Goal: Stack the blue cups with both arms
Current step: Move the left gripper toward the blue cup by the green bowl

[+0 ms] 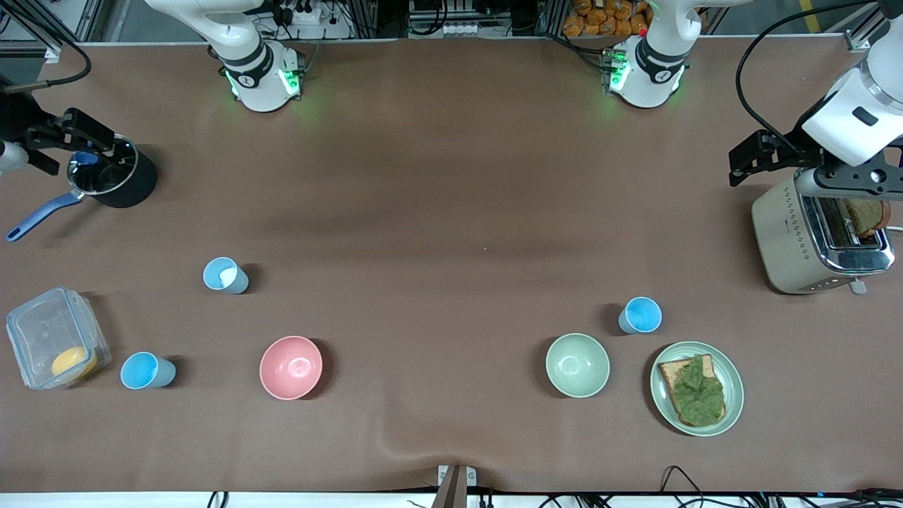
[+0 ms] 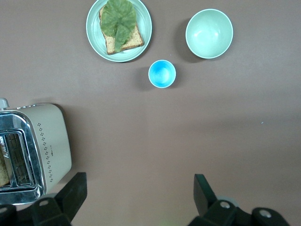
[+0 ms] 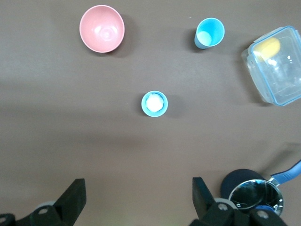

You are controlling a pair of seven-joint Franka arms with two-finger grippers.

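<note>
Three cups [image 1: 147, 371] [image 1: 225, 275] [image 1: 640, 315] stand well apart on the desk, none stacked; left end effector [image 2: 138, 195] and right end effector [image 3: 136, 197] hang spread, empty.

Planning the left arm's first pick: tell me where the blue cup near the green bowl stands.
In the front view, that blue cup stands upright toward the left arm's end of the table, just farther from the camera than the pale green bowl and the plate of toast.
</note>
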